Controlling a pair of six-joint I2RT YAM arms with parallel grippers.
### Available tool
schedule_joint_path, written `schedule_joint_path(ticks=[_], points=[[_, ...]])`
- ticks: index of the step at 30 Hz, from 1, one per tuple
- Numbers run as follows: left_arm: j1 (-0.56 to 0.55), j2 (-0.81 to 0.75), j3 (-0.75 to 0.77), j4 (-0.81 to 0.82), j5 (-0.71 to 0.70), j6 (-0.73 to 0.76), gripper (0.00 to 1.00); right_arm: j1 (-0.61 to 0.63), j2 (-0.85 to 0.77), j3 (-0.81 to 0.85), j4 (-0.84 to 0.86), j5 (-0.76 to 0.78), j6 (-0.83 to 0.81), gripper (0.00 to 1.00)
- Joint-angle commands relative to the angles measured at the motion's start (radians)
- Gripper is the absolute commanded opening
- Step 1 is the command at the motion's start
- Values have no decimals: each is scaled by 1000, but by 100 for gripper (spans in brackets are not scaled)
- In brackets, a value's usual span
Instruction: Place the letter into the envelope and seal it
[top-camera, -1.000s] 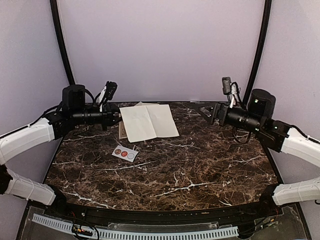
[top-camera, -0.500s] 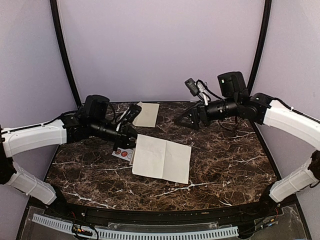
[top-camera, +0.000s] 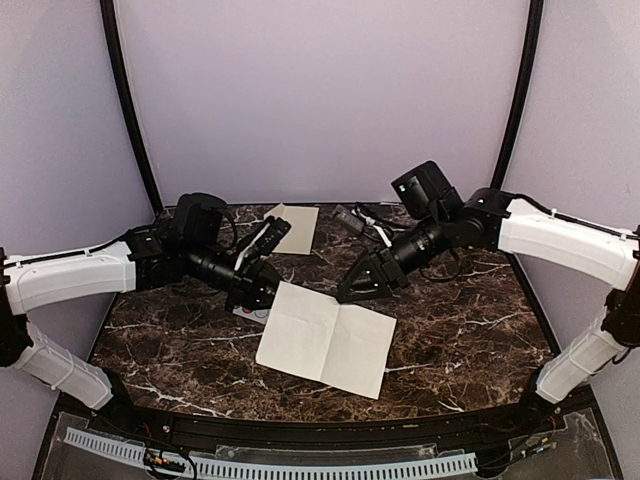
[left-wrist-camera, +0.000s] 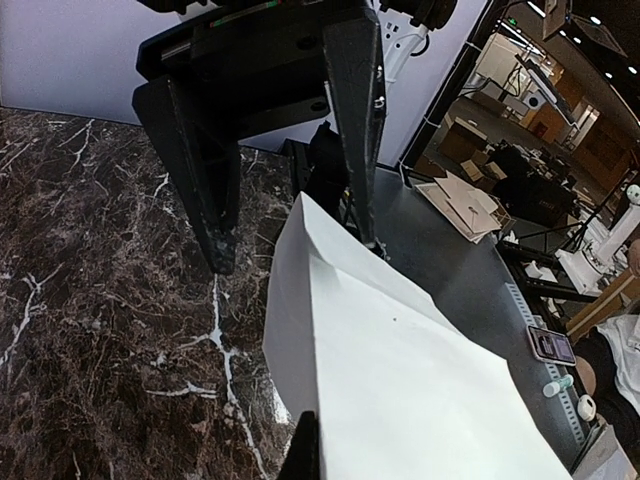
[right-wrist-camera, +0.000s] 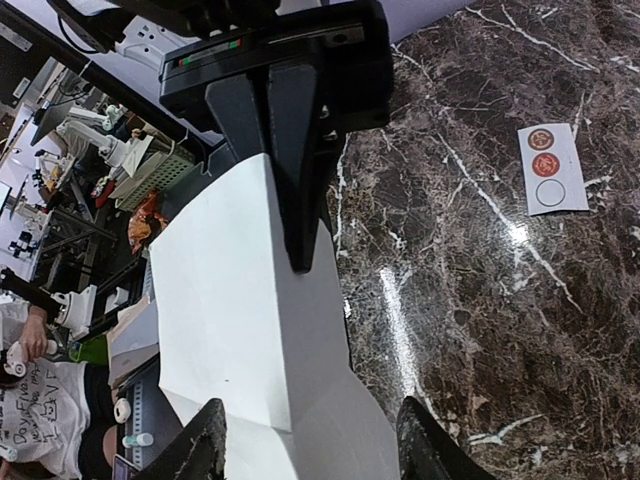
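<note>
The plain cream letter hangs creased down its middle above the table's centre front. My left gripper (top-camera: 268, 292) is shut on its far left corner, and the sheet is raised off the table (left-wrist-camera: 330, 360). In the left wrist view only one of my fingertips (left-wrist-camera: 304, 450) shows against the paper. My right gripper (top-camera: 347, 292) is open just above the letter's far edge, its fingers (right-wrist-camera: 203, 450) spread over the sheet (right-wrist-camera: 230, 300). A tan sheet, the envelope (top-camera: 291, 228), lies flat at the back; its border is too small to make out.
A white strip with round stickers (right-wrist-camera: 551, 169) lies on the dark marble table (top-camera: 450, 330) left of the letter, mostly hidden under my left gripper in the top view. The table's front rim (top-camera: 300, 425) runs just below the letter.
My left gripper has carried the letter from the back of the table to the centre front, uncovering the tan envelope. My right arm has swung in and down to the letter's far edge.
</note>
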Motion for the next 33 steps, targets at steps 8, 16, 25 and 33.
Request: schedule_joint_path(ticks=[8, 16, 25, 33], points=[[-5, 3, 33, 0, 65, -19, 0, 71, 39, 24, 2, -69, 7, 39], [-6, 2, 32, -2, 63, -18, 0, 81, 59, 40, -26, -57, -7, 24], [-7, 4, 36, -2, 57, -22, 4, 81, 58, 35, -38, -51, -26, 0], [28, -108, 22, -5, -229, -5, 63, 71, -25, -15, 81, 63, 29, 0]])
